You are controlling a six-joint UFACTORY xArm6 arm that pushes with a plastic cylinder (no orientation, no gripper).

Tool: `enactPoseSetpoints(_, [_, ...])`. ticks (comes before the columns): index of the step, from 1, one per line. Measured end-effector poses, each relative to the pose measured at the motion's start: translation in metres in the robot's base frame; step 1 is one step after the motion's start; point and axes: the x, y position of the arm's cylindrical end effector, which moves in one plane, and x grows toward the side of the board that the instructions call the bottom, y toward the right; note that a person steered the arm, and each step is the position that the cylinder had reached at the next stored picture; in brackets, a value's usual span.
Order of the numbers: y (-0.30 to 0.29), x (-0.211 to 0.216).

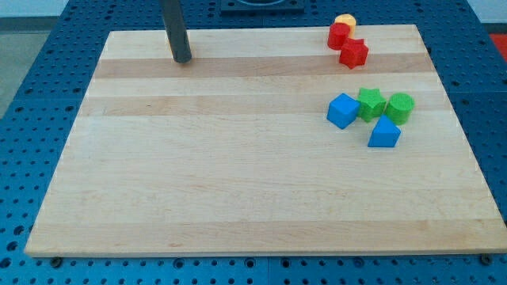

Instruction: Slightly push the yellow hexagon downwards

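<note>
Yellow hexagon is waiting at the view's top left, mostly hidden behind my rod and away from red cylinder (339, 35). My tip (182, 58), a bare rod holding nothing, is sitting far left.

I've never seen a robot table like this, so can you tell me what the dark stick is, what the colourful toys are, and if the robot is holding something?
There is one picture, from one camera looking down at a wooden board. The dark stick is the end of a robot arm. It has no hand, so it holds nothing; it only pushes. My tip touches the board at the view's top left, right at a yellow block mostly hidden behind the stick.

At the top right sit a yellow block, a red block and a red star-like block, close together. Lower down are a blue cube, a green star-like block, a green round block and another blue block.
</note>
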Motion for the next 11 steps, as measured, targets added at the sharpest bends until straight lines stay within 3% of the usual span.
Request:
enactPoseSetpoints(1, [0.041, -0.017])
enactPoseSetpoints(2, [0.02, -0.056])
enactPoseSetpoints(4, [-0.057, -0.03])
enactPoseSetpoints(9, [-0.063, -0.026])
enactPoseSetpoints(10, [-0.028, -0.017])
enactPoseSetpoints(11, [0.057, -0.001])
